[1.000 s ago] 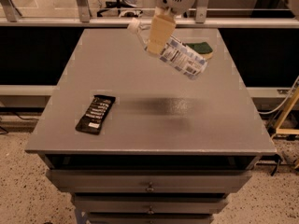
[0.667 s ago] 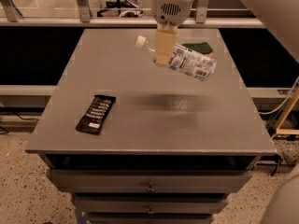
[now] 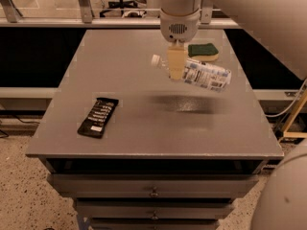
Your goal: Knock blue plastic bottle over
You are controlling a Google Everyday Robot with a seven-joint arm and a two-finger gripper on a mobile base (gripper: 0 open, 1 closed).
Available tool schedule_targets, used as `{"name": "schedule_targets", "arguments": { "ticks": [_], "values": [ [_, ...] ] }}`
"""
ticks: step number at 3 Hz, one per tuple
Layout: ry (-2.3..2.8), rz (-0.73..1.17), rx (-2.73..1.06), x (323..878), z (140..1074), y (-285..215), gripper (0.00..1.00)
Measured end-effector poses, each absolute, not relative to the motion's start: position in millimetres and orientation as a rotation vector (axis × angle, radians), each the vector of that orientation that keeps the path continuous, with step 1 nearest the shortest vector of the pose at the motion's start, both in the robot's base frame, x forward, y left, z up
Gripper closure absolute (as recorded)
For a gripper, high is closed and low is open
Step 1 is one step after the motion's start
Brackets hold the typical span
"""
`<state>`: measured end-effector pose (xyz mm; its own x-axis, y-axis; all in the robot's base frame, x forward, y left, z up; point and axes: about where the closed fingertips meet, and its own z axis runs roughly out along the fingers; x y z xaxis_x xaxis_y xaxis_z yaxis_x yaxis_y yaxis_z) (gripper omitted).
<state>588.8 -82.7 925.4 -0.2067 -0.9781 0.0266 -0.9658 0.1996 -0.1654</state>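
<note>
Held the blue plastic bottle (image 3: 206,75) tight in the jaws of the gripper (image 3: 176,70), up above the table (image 3: 144,133). Swung it flatter than a second ago. Almost lying down, not yet dropped.

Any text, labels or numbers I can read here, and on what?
Nothing can be read.
Label on the blue plastic bottle, held by the gripper above the table: print too blurred to read.
The black packet: white markings, too small to read.
The sponge: none.
</note>
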Motion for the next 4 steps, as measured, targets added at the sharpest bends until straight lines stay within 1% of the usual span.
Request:
{"name": "schedule_targets", "arguments": {
  "ticks": [1,2,3,4],
  "values": [
    [2.424,0.040,-1.921,570,883,-72,0.63],
    [2.435,0.175,-1.904,556,863,-64,0.40],
    [2.422,0.175,-1.893,559,863,-61,0.16],
    [2.413,0.171,-1.885,562,863,-60,0.00]
  ]
}}
